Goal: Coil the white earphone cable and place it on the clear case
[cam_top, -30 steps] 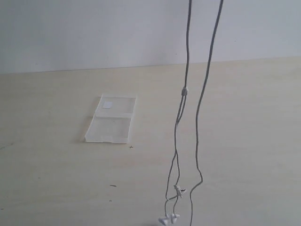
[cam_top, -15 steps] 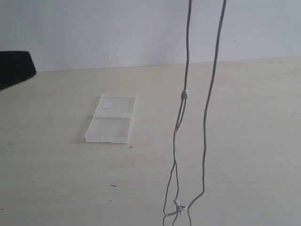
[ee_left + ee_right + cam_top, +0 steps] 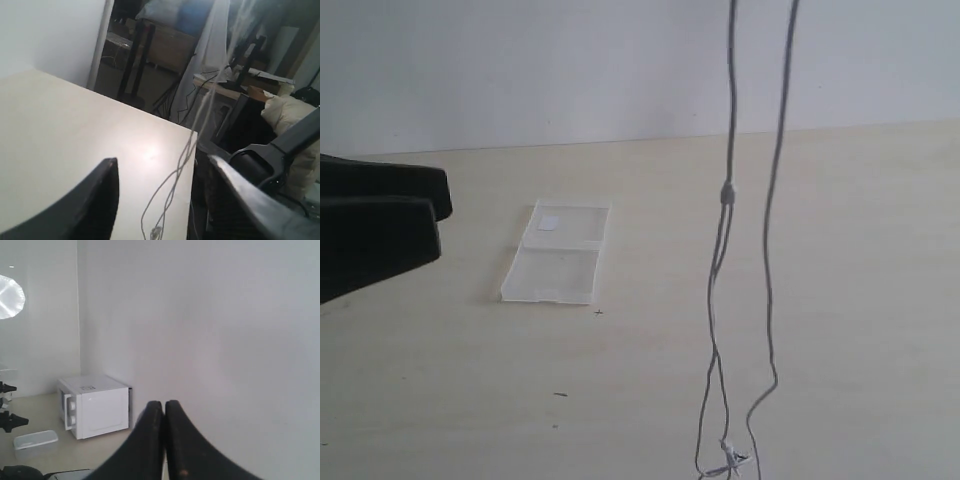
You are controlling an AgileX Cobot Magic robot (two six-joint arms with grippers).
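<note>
While the cable (image 3: 727, 190) hangs in two strands from above the exterior view, its low end near the tabletop (image 3: 840, 250) and well apart from the case (image 3: 558, 265), nothing is coiled yet. My left end effector (image 3: 162, 165) gapes empty; my right end effector (image 3: 164, 405) is pinched closed, with no cable visible there.

Tally: one white earphone cable (image 3: 732, 100), seen hanging as two strands, with one small slider (image 3: 727, 190) on it. One tabletop (image 3: 860, 260). One clear case (image 3: 558, 262), made of two panels and bearing one white patch (image 3: 549, 223). Two tools were noted, the left tool (image 3: 162, 162) and the right tool (image 3: 164, 406), with two dark fingers apiece. The right wrist view added one white boxy appliance (image 3: 95, 407) and one clear tub (image 3: 35, 442).
</note>
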